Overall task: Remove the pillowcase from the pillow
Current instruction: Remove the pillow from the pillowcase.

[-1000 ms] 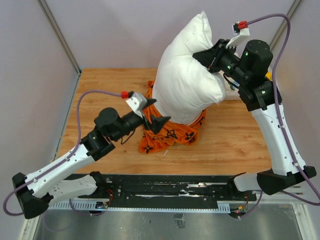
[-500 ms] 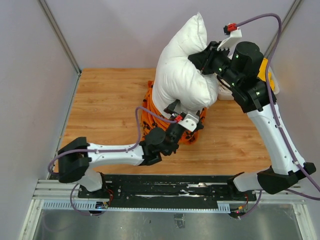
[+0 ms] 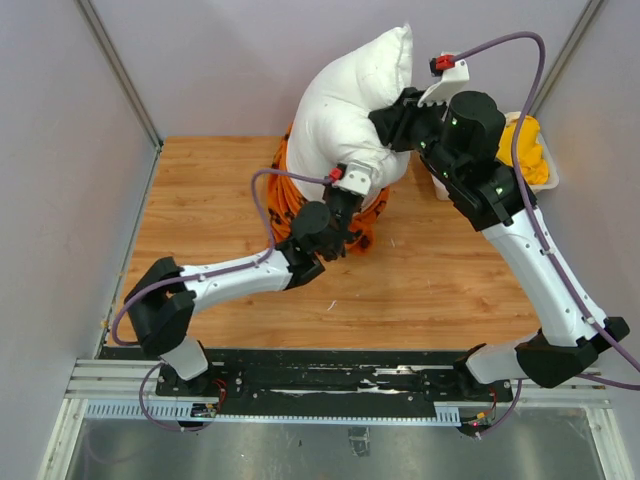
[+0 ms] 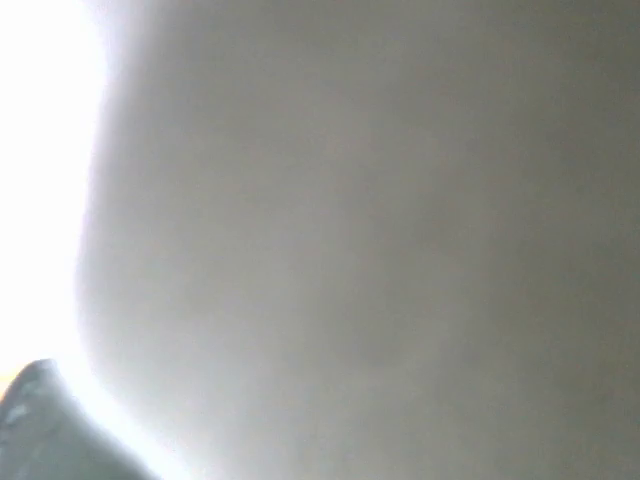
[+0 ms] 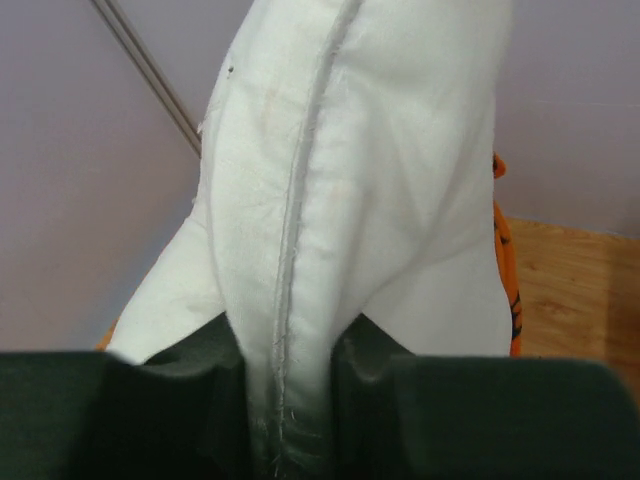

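White cotton, plump: the pillow [image 3: 345,110] is held on end above the far part of the wooden table [image 3: 200,200], its upper seam pinched in the right gripper [image 5: 288,400], whose two dark fingers [image 5: 200,410] are closed hard on the piped edge with cloth bulging either side. Judgement: this hold is there to carry the pillow's weight and keep it tall, so that the cover can be drawn down and off the low end. The orange pillowcase [image 3: 283,195], printed with black motifs, is bunched round the pillow's bottom end only, crumpled down toward the table; most of the white body is already bare, so the stripping looks well advanced but not finished. The right wrist view shows just a thin orange strip [image 5: 505,260] behind the pillow. The left gripper [image 3: 348,200] is pushed in against the lower pillow, on the white above the orange, probably to grip the pillow itself. Its wrist camera gives only a pale grey blur with one dark finger [image 4: 30,420] in the corner; whether its fingers are apart or together cannot be told. A yellow cloth [image 3: 522,150] lies in a bin at the far right, apart from the work.
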You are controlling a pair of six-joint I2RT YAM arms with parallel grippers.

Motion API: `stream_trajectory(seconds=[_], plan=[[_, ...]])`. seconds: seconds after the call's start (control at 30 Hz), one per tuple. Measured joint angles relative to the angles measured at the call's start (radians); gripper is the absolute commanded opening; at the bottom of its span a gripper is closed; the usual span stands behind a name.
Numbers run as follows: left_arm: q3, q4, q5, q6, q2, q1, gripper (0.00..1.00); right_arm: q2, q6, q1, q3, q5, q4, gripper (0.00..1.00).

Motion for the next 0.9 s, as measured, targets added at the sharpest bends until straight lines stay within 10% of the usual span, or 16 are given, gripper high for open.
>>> stream_trajectory(seconds=[0.07,0.33,0.53,0.9], plan=[[-0.028,-0.084,0.072,-0.071,-0.065,0.058,0.0,0.001,-0.02,0.0,0.007,0.023,-0.015,0.98],[-0.076,-0.406,0.353,-0.425,-0.425,0.495,0.0,-0.154,-0.085,-0.109,-0.069,-0.054,-0.119,0.98],[0.062,-0.64,0.555,-0.5,-0.467,0.546,0.0,-0.293,0.06,-0.417,-0.322,-0.245,0.018,0.99],[0.129,-0.835,0.86,-0.579,-0.51,0.57,0.0,0.08,0.196,-0.349,-0.457,-0.45,0.222,0.88]])
